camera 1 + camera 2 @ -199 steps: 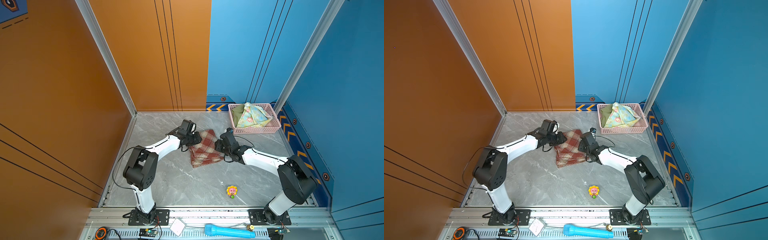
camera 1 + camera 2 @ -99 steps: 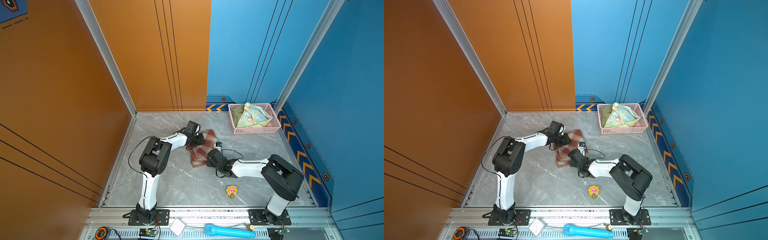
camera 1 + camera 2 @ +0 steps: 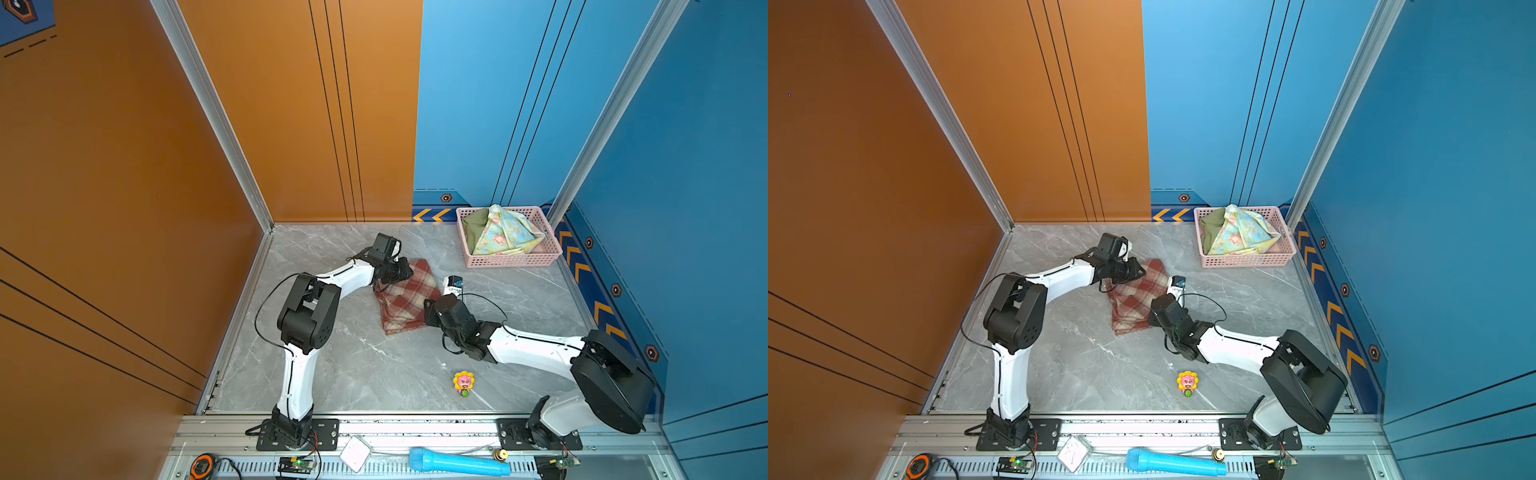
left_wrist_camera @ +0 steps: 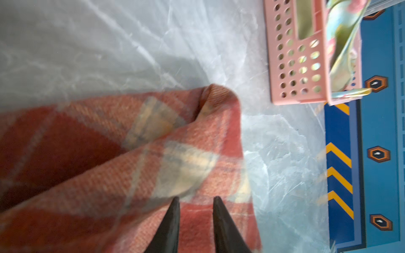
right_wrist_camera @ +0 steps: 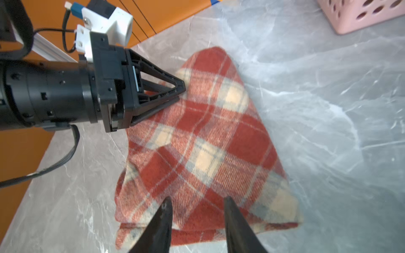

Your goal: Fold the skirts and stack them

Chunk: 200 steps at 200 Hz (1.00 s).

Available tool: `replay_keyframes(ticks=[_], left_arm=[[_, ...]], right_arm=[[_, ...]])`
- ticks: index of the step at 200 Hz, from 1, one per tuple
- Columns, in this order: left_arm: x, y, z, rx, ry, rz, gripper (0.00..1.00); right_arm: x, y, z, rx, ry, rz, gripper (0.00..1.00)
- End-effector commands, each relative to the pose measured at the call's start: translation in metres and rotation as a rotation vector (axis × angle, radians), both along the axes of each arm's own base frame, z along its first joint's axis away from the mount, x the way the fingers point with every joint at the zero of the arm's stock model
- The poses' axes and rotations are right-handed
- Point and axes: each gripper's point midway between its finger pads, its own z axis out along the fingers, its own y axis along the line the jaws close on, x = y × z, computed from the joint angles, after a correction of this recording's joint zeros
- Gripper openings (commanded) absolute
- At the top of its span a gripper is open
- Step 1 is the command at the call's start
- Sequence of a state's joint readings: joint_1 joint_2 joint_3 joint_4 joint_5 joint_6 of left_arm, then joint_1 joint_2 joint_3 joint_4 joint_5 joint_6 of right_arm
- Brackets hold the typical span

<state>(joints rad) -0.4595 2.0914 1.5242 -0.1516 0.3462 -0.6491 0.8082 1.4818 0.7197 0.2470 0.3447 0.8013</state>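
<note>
The red-and-cream plaid skirt (image 3: 409, 299) (image 3: 1138, 299) lies folded on the grey marble table, in both top views. My left gripper (image 3: 410, 272) (image 4: 195, 198) rests low on its far left corner (image 5: 181, 93), jaws a narrow gap apart over flat cloth, nothing pinched. At the skirt's near right edge (image 5: 208, 142), my right gripper (image 3: 425, 309) (image 5: 197, 198) is open, its fingers straddling the folded hem. The floral skirt (image 3: 503, 232) and the olive green skirt (image 3: 473, 226) sit bundled in the pink basket (image 3: 511, 262) (image 3: 1246, 261).
The basket stands in the far right corner against the blue wall. A small sunflower toy (image 3: 464, 382) stands near the table's front. A blue cylinder (image 3: 457, 464) lies on the front rail. Orange and blue walls close the table's left, back and right.
My right gripper slid from the plaid skirt's right side to its near right edge, its jaws narrowing. My left gripper crept a little further onto the far left corner.
</note>
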Motion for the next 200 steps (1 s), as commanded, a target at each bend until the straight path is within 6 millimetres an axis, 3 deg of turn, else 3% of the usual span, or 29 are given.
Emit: replay_keyframes(ticks=[1,27,59,101,121,144,175,200], left_arm=[[0.006,-0.022,0.042,-0.095,-0.057,-0.032,0.29],[0.021,-0.033,0.036,-0.130,-0.050,-0.039,0.29],[0.035,-0.040,0.009,-0.130,-0.028,-0.046,0.29],[0.046,-0.029,-0.046,-0.099,0.039,-0.022,0.28],[0.050,-0.025,-0.055,-0.085,0.050,-0.017,0.28],[0.058,-0.025,-0.037,-0.093,0.028,-0.024,0.30],[0.067,-0.019,0.023,-0.080,-0.040,-0.043,0.46],[0.062,0.001,0.071,-0.055,-0.098,-0.028,0.60]], right_arm=[[0.011,-0.008,-0.003,-0.025,0.012,-0.015,0.40],[0.022,-0.011,-0.009,-0.007,0.004,-0.039,0.40],[0.023,-0.007,-0.038,-0.006,0.058,-0.046,0.38],[0.000,-0.005,-0.079,-0.010,0.182,-0.048,0.37],[-0.011,-0.006,-0.084,-0.033,0.216,-0.041,0.37],[-0.010,-0.010,-0.073,-0.046,0.196,-0.049,0.37],[0.003,-0.010,-0.040,-0.092,0.138,-0.033,0.38],[0.012,-0.006,-0.010,-0.118,0.093,-0.001,0.41]])
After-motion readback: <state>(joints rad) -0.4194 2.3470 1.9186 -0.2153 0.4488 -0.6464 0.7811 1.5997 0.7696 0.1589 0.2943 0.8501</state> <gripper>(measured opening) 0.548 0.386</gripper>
